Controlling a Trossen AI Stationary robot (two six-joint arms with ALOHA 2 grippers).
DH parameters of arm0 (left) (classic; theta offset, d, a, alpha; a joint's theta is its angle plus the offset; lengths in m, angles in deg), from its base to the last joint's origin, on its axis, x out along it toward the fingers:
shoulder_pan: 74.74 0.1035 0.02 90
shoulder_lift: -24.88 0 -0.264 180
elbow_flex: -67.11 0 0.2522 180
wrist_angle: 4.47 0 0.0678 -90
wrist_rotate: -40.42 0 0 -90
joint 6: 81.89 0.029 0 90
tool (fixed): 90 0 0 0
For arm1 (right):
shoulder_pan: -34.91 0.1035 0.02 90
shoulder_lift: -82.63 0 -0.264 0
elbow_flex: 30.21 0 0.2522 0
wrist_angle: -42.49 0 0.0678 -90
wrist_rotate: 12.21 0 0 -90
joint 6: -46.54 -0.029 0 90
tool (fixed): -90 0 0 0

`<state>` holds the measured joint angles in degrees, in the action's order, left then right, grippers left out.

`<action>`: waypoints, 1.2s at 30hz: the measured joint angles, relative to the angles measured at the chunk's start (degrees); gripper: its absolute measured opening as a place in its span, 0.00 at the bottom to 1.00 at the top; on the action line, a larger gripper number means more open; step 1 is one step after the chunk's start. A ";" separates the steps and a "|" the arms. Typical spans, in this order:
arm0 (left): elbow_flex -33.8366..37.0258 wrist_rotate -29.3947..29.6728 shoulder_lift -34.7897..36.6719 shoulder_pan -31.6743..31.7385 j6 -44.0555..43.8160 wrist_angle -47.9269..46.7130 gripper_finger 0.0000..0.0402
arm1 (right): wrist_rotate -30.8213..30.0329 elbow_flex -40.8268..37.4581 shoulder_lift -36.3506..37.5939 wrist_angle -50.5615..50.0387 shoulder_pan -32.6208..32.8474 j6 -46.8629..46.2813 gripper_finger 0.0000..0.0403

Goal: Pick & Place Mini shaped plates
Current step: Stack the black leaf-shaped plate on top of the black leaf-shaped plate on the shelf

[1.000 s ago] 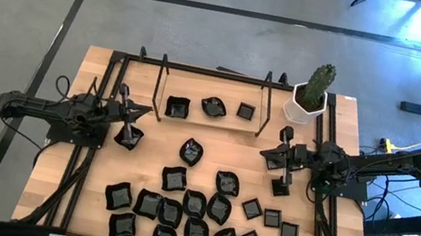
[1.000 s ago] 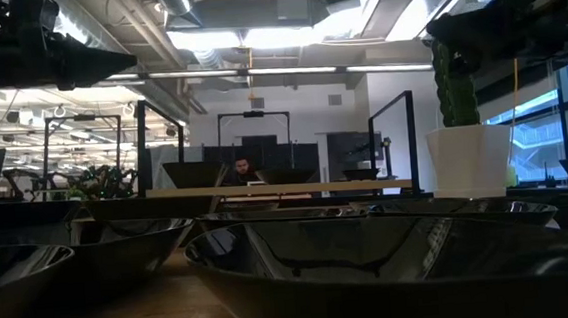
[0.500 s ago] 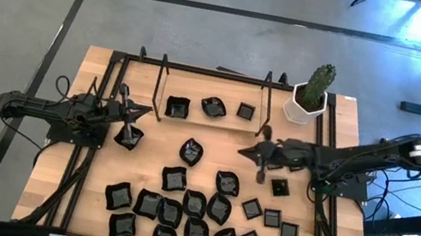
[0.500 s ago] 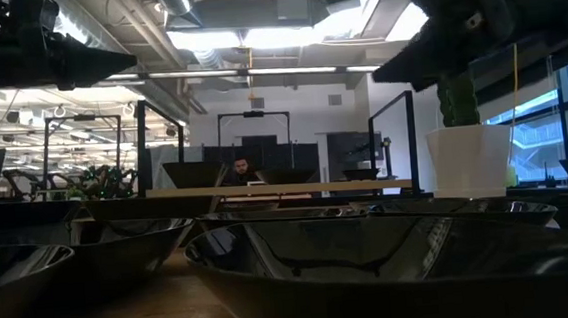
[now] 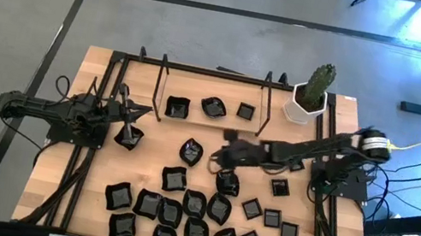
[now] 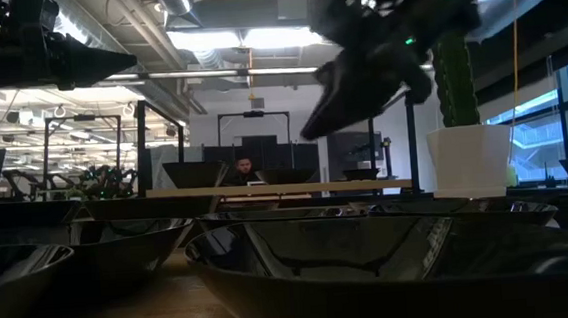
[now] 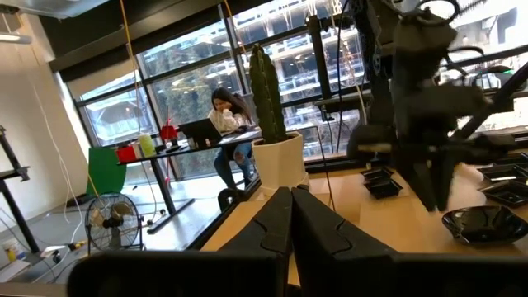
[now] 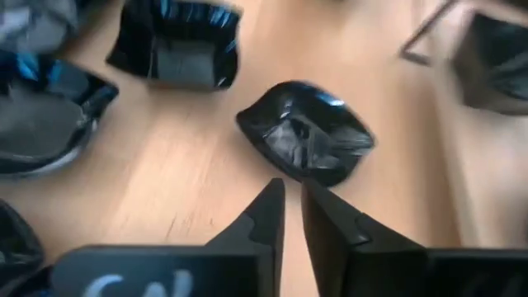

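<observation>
Left gripper (image 5: 128, 135): parked over the left side of the table (image 5: 79, 173), fingers (image 7: 276, 216) clenched together, nothing between them.
Plates (image 5: 193, 206): most lie crowded on the near half of the table; three sit at the far middle inside the wire frame (image 5: 160, 83).
Leaf-shaped plate (image 8: 307, 132): alone on bare wood mid-table, just ahead of the right fingertips, not touched.
Right gripper (image 5: 223, 157): stretched out to mid-table, fingers (image 8: 266, 216) a narrow slit apart and empty.
Cactus pot (image 5: 306, 107): far right corner.
</observation>
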<state>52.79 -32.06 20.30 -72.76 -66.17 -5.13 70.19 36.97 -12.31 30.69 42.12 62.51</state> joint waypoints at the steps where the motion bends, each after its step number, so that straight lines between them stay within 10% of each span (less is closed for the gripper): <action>1: 0.00 0.00 0.00 0.02 0.00 0.00 0.02 | -0.03 1.91 -1.83 -1.27 0.21 1.25 0.14; 14: 0.00 0.02 -0.02 0.01 0.01 -0.02 0.01 | -2.88 11.94 -13.84 -4.93 0.92 16.49 0.41; 36: -0.02 0.02 -0.02 0.00 1.42 -0.07 0.01 | -0.09 12.03 -17.22 -2.68 -2.58 20.10 0.30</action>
<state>52.77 -32.04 20.28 -72.76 -64.75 -5.19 70.10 49.00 -29.53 28.00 39.54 82.61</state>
